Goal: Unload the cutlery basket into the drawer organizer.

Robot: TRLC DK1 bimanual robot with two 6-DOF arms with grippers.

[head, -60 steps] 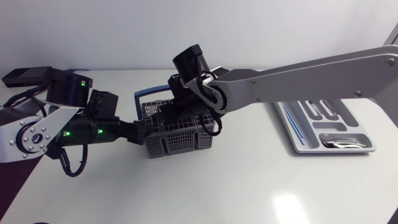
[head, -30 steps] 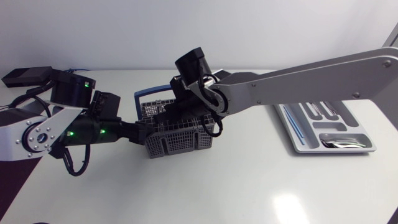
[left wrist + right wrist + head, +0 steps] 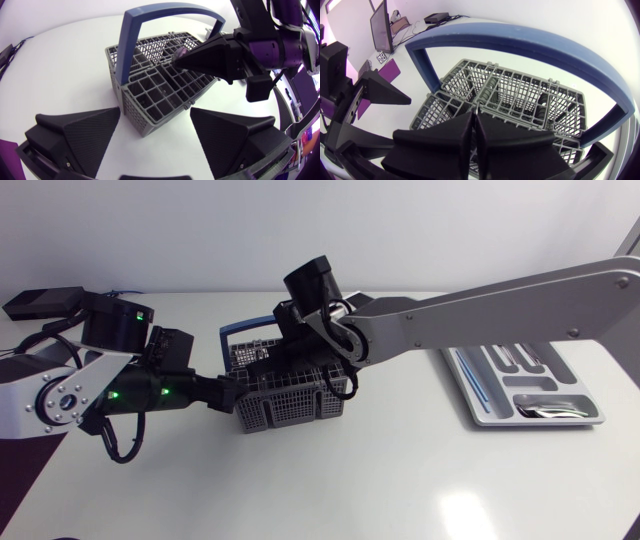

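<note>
One tabletop (image 3: 400,480) carries one grey mesh cutlery basket (image 3: 290,410) with a single blue handle (image 3: 232,330). One grey drawer organizer (image 3: 540,422) lies at 3 o'clock from it. There are two arms, the left arm (image 3: 60,395) and the right arm (image 3: 500,310). Each ends in one two-fingered pincer, the left pincer (image 3: 155,117) and the right pincer (image 3: 474,122). The cutlery pieces in the organizer are too small to count.
</note>
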